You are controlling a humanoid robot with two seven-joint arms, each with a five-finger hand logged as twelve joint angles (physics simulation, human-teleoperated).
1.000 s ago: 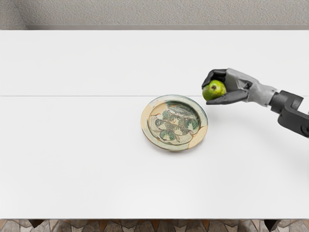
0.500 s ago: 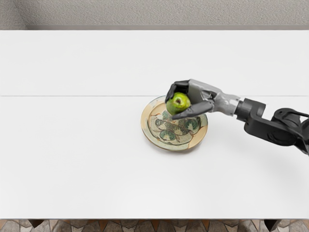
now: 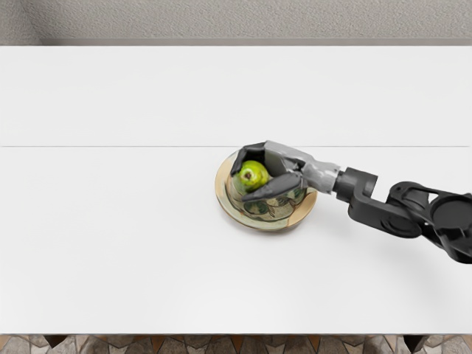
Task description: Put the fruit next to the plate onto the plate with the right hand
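Gripping the round green fruit (image 3: 253, 175) in curled fingers, the right hand (image 3: 279, 174) hangs low over the patterned ceramic plate (image 3: 259, 223) on the white tabletop (image 3: 110, 243). The carry looks done, though I cannot tell whether the fruit touches the plate. Release and withdrawal seem left.

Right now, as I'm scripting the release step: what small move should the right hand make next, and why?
Probably open the fingers to let go. The right hand is curled around the green fruit, low over the patterned middle of the plate and well inside its rim. Whether the fruit already touches the plate I cannot tell, so release gently.
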